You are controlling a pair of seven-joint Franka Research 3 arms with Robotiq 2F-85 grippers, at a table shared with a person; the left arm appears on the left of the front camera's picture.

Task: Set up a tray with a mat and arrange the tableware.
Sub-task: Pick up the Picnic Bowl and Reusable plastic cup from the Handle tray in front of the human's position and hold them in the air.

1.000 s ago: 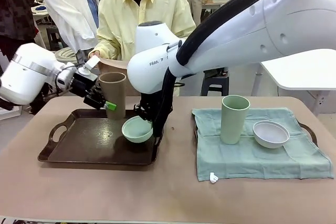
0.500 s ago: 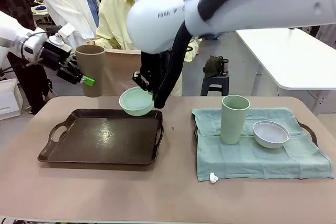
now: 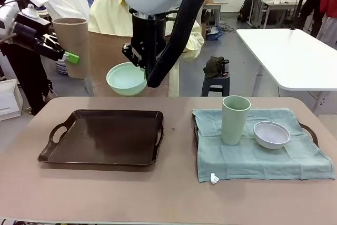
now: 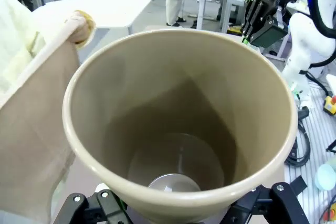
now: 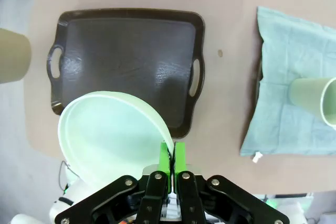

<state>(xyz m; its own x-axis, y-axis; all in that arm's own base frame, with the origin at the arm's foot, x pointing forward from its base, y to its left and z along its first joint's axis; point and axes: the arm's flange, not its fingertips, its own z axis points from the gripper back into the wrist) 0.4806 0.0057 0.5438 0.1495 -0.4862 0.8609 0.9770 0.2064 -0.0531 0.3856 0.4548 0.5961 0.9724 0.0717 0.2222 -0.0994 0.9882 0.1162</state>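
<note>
The dark brown tray (image 3: 100,136) lies bare on the table's left half. High above its left end, my left gripper (image 3: 62,52) is shut on the tan-brown cup (image 3: 70,46), whose inside faces the left wrist view (image 4: 178,129). Above the tray my right gripper (image 3: 143,71) is shut on the rim of the mint green bowl (image 3: 126,79), its green pads (image 5: 166,157) pinching the bowl (image 5: 107,135). Behind the tray a person's hand (image 4: 81,24) holds up a tan mat (image 3: 102,61). The pale green cup (image 3: 235,119) and the greyish white bowl (image 3: 271,134) stand at the right.
A teal cloth (image 3: 263,156) covers a second tray at the right, one dark handle (image 3: 311,131) showing. The tray (image 5: 126,61) and the cloth (image 5: 294,77) lie below in the right wrist view. A small white scrap (image 3: 213,178) lies by the cloth's front edge.
Both arms rose off the tray: the left carried the tan cup up and to the left, the right lifted the mint bowl up. The tray is now bare.
</note>
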